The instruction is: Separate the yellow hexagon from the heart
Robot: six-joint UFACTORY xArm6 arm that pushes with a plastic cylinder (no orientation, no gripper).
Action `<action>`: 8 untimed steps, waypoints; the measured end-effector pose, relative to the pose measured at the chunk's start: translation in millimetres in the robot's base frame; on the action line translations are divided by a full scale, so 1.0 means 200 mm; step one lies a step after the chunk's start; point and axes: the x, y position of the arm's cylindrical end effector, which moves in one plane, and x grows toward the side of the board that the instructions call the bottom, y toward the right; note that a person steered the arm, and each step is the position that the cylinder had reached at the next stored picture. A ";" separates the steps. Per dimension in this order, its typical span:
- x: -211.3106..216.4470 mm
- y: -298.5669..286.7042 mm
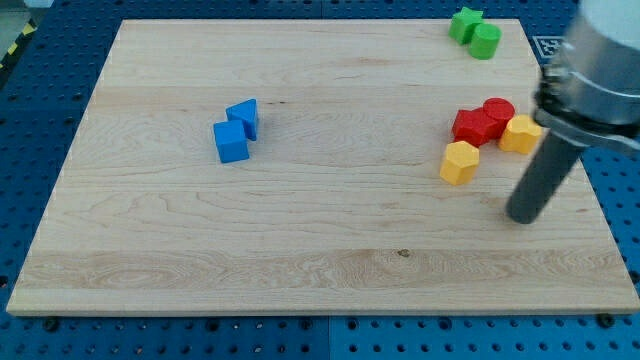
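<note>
The yellow hexagon point(460, 162) lies on the wooden board point(300, 230) at the view's right. The yellow heart point(520, 133) lies up and to the right of it, a small gap apart. A red star point(474, 126) and a red round block point(498, 110) sit between and above them; the star touches or nearly touches the hexagon's top, and the heart touches the red round block. My tip point(522, 216) rests on the board below the heart and to the lower right of the hexagon, touching no block. The rod partly covers the heart's right edge.
A blue cube point(231, 142) and a blue triangle point(243, 117) touch each other at the view's left centre. A green star point(465, 22) and a green round block point(486, 40) sit at the top right corner. The board's right edge is close to my tip.
</note>
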 end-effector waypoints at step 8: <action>-0.47 -0.28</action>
